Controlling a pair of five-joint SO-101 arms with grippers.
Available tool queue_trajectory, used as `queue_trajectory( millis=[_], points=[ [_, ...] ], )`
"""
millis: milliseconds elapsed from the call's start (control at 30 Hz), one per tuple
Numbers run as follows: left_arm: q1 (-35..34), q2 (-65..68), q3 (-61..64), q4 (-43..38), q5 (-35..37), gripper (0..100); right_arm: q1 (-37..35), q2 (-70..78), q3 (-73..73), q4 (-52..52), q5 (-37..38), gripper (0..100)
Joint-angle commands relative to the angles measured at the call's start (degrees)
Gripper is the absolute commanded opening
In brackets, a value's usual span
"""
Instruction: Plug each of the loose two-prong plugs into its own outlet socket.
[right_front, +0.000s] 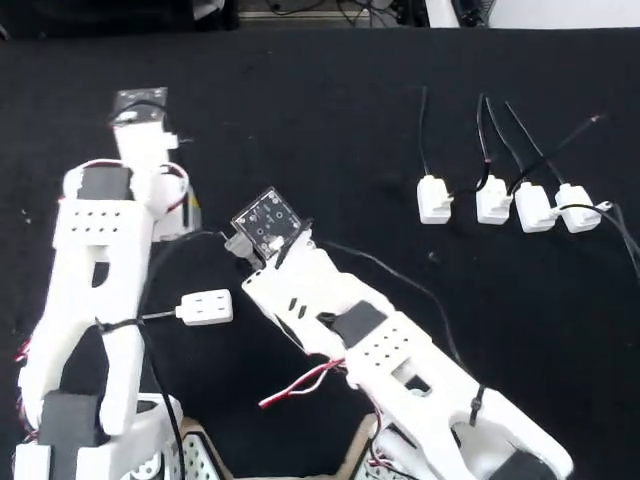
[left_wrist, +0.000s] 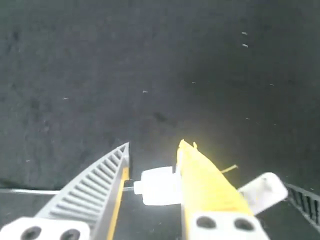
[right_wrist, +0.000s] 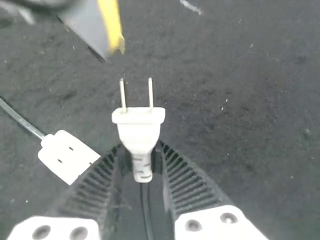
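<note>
now the plug (right_wrist: 138, 125) sits clamped in right tool (right_wrist: 139, 146).

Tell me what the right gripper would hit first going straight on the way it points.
Probably nothing but the black cloth: the right gripper leads with its plug, prongs first, and the left gripper's fingertip hangs just off that line, though depth is unclear.

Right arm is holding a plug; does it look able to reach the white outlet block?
Probably yes: the outlet block lies close beside the right gripper on bare cloth, nothing between them. The plug points past it, though, so the wrist would need turning.
</note>
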Motion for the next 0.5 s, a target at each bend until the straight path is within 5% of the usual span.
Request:
queue_trajectory(
  millis=[0,467],
  points=[
    [3.8,-1.1,-5.4,-0.4,1.1,16,-0.6,-2.8,-0.2,-1.8,-0.4,1.1],
    [7.4,-12.0,-7.4,3.9,1.1,16,-0.7,-2.7,0.0,-1.8,-0.4,1.1]
  ],
)
